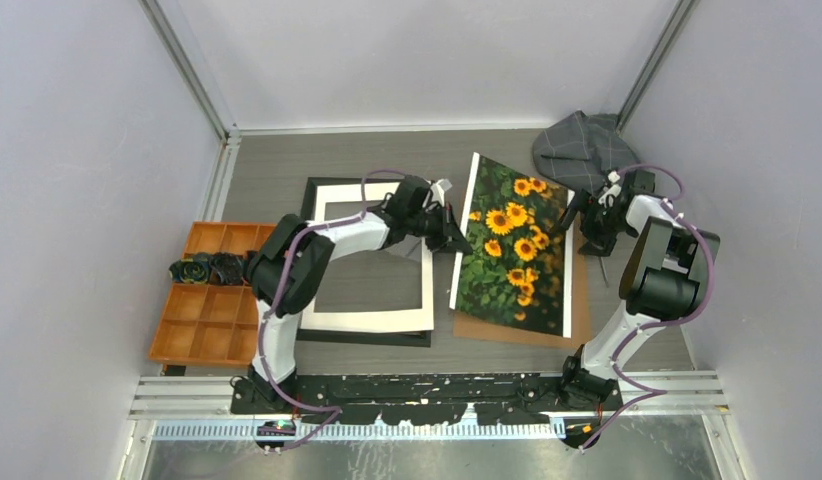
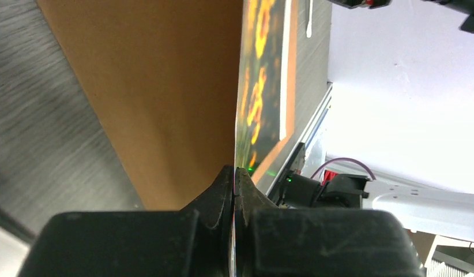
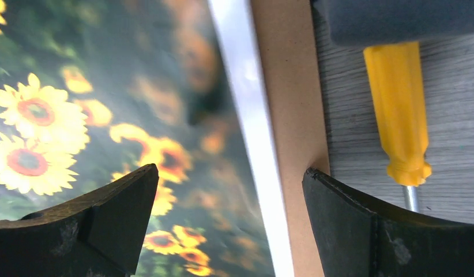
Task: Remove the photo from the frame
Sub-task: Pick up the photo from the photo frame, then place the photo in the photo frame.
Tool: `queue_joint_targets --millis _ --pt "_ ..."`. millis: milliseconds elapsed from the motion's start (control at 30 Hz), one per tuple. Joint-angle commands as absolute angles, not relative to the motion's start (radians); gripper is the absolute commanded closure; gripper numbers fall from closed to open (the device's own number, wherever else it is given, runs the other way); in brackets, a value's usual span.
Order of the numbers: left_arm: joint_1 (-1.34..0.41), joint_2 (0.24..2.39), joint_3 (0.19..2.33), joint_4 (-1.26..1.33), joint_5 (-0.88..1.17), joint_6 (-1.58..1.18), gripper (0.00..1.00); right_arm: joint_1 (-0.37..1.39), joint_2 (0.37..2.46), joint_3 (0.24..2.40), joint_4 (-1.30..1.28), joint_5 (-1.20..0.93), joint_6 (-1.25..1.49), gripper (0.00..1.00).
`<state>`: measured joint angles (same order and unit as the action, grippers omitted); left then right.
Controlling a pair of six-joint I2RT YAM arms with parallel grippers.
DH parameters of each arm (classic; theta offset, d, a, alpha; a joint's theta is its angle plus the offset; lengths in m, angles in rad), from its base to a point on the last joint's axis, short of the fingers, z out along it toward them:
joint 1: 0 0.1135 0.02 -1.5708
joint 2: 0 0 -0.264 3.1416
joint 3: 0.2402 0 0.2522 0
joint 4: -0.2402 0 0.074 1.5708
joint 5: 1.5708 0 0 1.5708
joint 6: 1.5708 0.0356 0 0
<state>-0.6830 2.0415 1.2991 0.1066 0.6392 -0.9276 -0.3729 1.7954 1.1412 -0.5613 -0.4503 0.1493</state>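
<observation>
Grey wood-grain tabletop: the photo is out of the frame and lies just right of it over the brown backing board, its left edge raised and clamped in my left gripper. My right gripper hangs spread wide, holding nothing, above the photo's white right margin and the board's edge. Further out I note a yellow-handled screwdriver, a grey cloth and, far left, an orange tray.

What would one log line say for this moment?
left gripper: shut on photo edge | right gripper: open above photo | photo: left edge lifted off board | frame: flat, photo out
</observation>
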Motion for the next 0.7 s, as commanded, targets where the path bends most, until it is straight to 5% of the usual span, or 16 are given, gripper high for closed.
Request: queue_joint_targets --millis 0,667 --pt "-0.671 1.921 1.339 -0.097 0.612 -0.882 1.00 -0.377 1.738 1.169 -0.549 -0.419 0.123 0.00" --pt "-0.470 1.581 1.057 -0.215 0.653 -0.726 1.00 -0.390 1.689 1.151 -0.537 -0.453 0.141 0.00"
